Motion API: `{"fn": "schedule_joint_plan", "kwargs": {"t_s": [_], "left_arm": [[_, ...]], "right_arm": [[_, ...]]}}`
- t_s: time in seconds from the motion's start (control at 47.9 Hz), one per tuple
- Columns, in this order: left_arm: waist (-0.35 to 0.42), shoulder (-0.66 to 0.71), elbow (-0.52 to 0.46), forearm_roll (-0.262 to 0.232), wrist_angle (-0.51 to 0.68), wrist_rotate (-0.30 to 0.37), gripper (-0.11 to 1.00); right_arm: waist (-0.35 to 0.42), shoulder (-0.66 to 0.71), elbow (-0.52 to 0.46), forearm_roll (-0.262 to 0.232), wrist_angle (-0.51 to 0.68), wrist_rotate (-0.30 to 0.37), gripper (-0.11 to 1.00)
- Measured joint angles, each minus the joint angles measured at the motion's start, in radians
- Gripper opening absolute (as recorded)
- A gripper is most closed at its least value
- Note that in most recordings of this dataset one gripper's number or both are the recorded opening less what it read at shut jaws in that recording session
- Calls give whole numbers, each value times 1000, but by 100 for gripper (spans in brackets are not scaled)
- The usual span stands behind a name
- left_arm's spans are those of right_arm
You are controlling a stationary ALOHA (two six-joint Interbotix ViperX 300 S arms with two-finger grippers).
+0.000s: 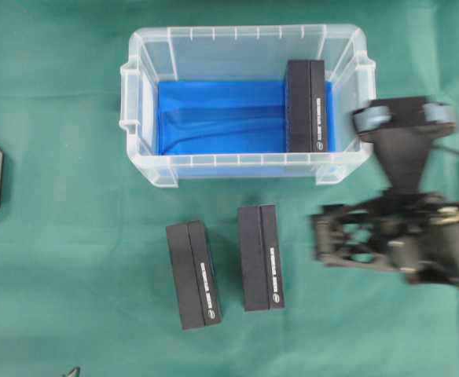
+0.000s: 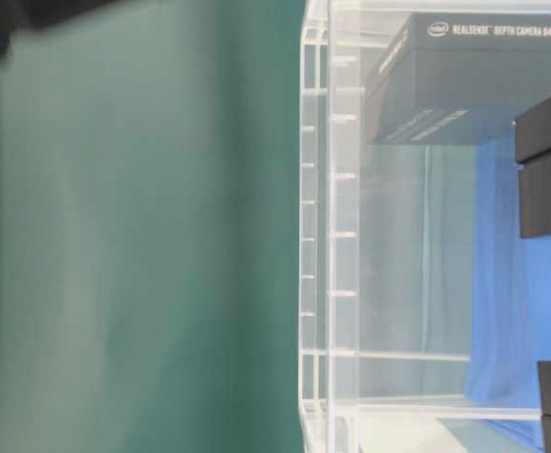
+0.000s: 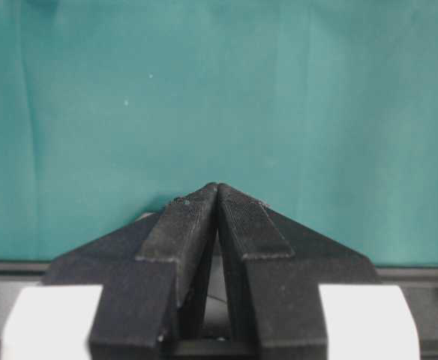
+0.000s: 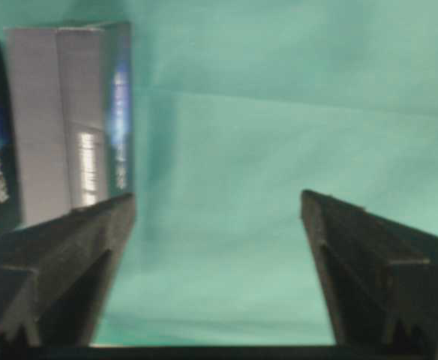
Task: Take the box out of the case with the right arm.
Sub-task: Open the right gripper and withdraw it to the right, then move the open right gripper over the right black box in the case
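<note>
The case (image 1: 139, 118) is a clear bin with a blue bottom at the back middle of the green cloth. One black box (image 1: 306, 106) stands inside it against the right wall; the table-level view shows this box (image 2: 474, 75) through the clear wall (image 2: 332, 236). My right gripper (image 1: 316, 236) hovers in front of the case's right corner and points nearly straight down, blurred. Its jaws are open, and in the right wrist view this gripper (image 4: 217, 199) has only cloth between them. My left gripper (image 3: 217, 187) is shut over bare cloth.
Two more black boxes lie on the cloth in front of the case, one at the left (image 1: 194, 273) and one (image 1: 261, 258) just left of my right gripper. The nearer one (image 4: 69, 112) shows at the upper left of the right wrist view.
</note>
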Motion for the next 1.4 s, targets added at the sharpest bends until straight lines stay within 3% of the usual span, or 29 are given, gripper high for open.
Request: {"fn": "schedule_joint_plan", "kwargs": {"t_s": [0.209,0.313,0.71,0.814,0.898,1.19,1.399], "left_arm": [[0,0,0,0,0,-2,2],[0,0,0,0,0,-2,2],[0,0,0,0,0,-2,2],[0,0,0,0,0,-2,2],[0,-2,0,0,0,-2,2],[0,0,0,0,0,-2,2],[0,0,0,0,0,-2,2]], "right_arm": [[92,-149,152,14,2,127,90],[126,-202,195,17,5,155,90],[118,-232,216,11,12,138,90],[71,-253,232,3,12,81,90],[8,-278,250,-2,12,-2,90],[-322,-377,305,-5,12,-350,90],[-506,-399,311,5,9,-540,90]]}}
